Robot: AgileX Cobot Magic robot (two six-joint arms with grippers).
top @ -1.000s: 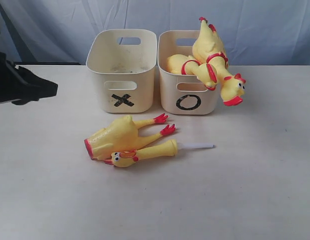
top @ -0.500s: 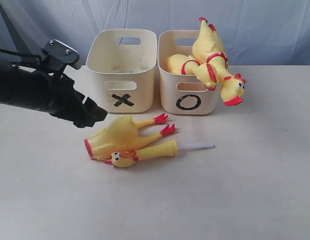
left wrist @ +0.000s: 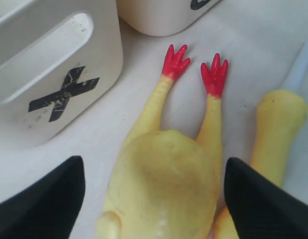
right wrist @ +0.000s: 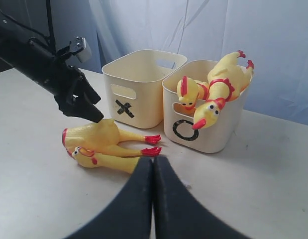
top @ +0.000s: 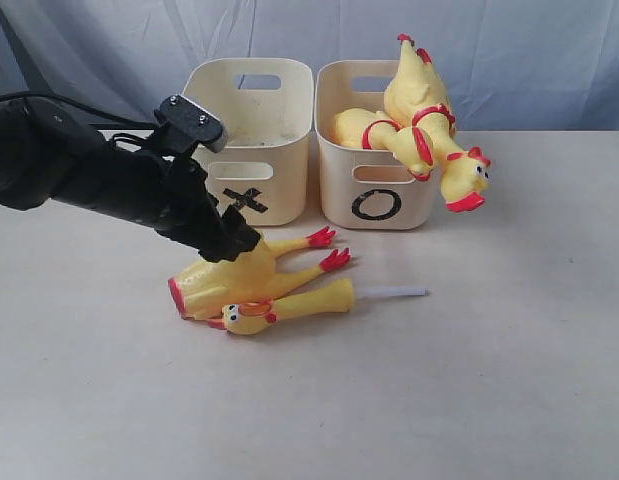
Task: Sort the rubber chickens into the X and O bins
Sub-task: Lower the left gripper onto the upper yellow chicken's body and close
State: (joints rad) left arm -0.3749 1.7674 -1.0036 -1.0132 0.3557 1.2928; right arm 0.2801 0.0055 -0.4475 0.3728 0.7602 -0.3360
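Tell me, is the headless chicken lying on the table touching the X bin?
Apart. The left wrist view shows a strip of bare table between the headless chicken, red feet included, and the X bin.

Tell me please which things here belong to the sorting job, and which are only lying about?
Of the job: headless body, head-neck piece, tall whole chicken, second whole chicken, X bin, O bin.
Only there: table, curtain.
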